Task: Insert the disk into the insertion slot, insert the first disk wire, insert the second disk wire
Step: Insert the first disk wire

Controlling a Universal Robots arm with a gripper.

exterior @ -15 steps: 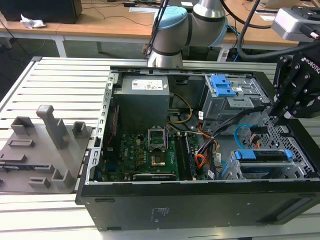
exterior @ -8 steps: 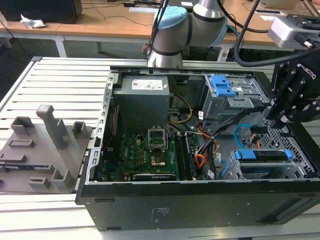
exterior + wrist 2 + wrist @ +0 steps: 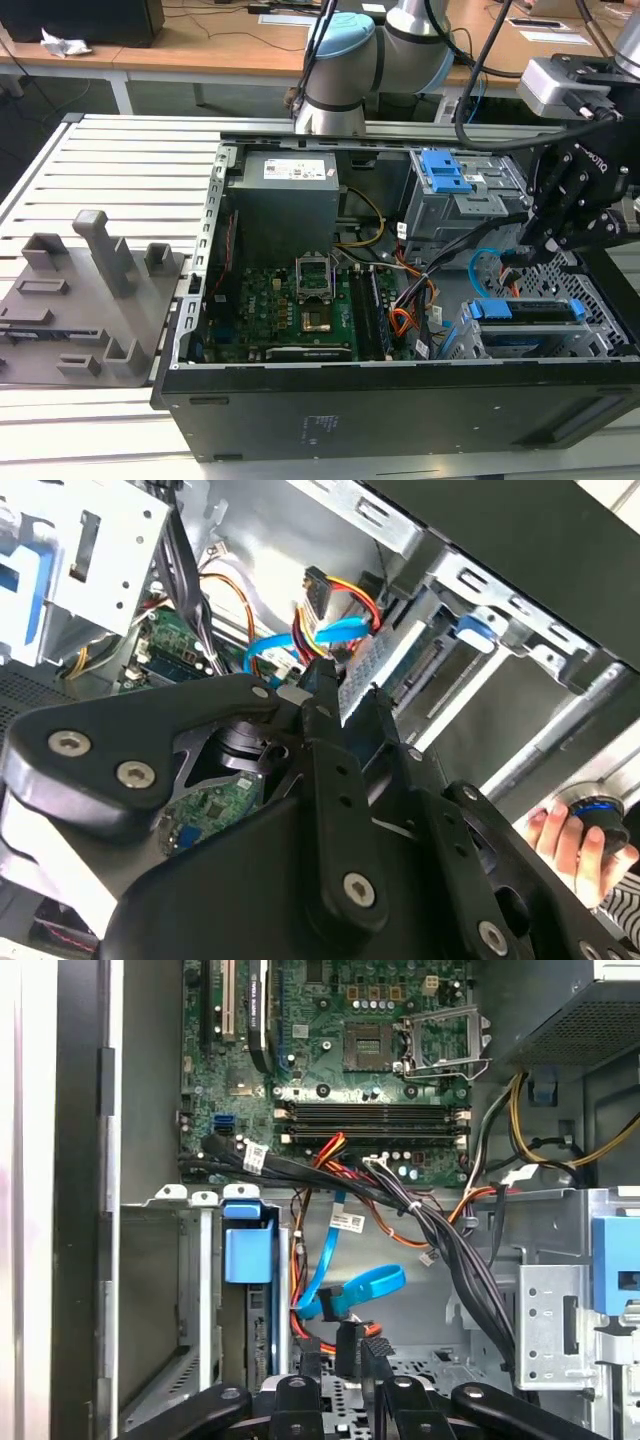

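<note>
Fingers pinch the second disk wire inside the case on slatted table; desks behind.

Arm reaching over, jaws angled downward

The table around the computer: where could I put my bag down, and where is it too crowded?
Bare slats of the table lie at the exterior view's left, beyond the grey fixture and beside the computer case. Crowded: inside the case, where the gripper hangs by the light-blue cable and orange wires.
</note>
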